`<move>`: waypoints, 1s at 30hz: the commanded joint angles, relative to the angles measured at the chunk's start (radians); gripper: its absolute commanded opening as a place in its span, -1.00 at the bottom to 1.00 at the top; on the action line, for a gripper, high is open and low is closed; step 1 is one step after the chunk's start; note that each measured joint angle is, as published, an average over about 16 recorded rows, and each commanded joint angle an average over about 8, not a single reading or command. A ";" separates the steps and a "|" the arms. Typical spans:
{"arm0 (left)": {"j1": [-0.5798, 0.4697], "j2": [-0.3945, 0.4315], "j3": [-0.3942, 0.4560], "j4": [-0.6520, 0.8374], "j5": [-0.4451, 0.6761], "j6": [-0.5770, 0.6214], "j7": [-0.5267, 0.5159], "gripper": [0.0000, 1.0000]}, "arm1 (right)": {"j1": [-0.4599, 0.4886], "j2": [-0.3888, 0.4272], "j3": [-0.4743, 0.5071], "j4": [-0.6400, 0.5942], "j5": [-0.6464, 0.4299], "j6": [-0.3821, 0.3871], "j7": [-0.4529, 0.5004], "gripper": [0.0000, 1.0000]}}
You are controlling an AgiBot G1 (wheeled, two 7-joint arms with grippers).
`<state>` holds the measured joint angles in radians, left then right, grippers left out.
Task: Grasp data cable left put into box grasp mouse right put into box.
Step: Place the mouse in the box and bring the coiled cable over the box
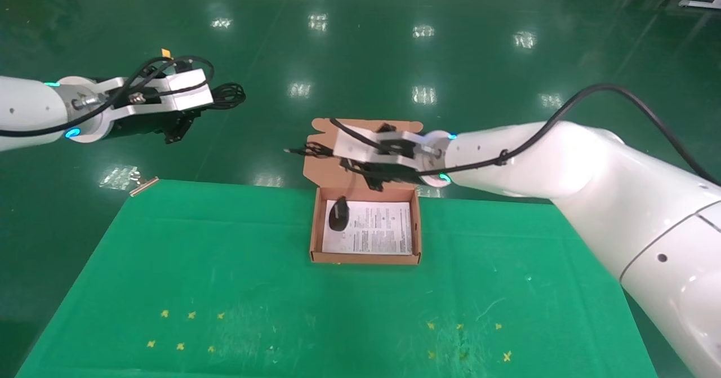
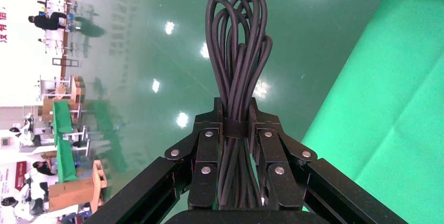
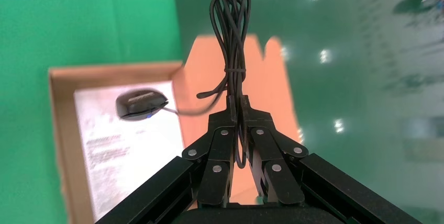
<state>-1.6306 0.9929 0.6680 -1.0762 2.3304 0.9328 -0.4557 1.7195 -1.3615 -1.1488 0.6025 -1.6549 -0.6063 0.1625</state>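
Observation:
The data cable, a black oval bundle, is held high over the floor beyond the table's far left by my left gripper. In the left wrist view that gripper is shut on the data cable. The mouse hangs by its cord above the open box, at the left over the white printed sheet. My right gripper hovers above the box's far edge, before the raised flap lid. In the right wrist view it is shut on the mouse's thin cord, above the mouse.
The box stands at the far middle of the green table cloth. A small metal piece lies at the table's far left corner. Small yellow marks dot the near cloth. Glossy green floor lies beyond.

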 commanded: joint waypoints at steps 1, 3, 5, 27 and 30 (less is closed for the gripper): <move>0.000 0.000 0.000 0.000 0.000 0.000 0.000 -1.00 | -0.003 0.002 -0.020 -0.017 0.006 0.000 0.015 -1.00; 0.000 0.000 0.000 0.000 0.000 0.000 0.000 -1.00 | -0.011 0.002 -0.036 -0.033 0.007 0.006 0.025 -1.00; 0.000 0.000 0.000 0.000 0.000 0.000 0.000 -1.00 | -0.022 0.002 -0.049 -0.045 0.008 0.016 0.033 -1.00; 0.000 0.000 0.000 0.000 0.000 0.000 0.000 -1.00 | -0.085 -0.008 -0.181 -0.067 0.073 0.110 0.107 -0.21; 0.000 0.000 0.000 0.000 0.000 0.000 0.000 -1.00 | -0.080 -0.007 -0.197 -0.073 0.075 0.105 0.115 0.54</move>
<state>-1.6304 0.9928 0.6680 -1.0766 2.3306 0.9330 -0.4561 1.6380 -1.3684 -1.3434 0.5344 -1.5803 -0.5015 0.2729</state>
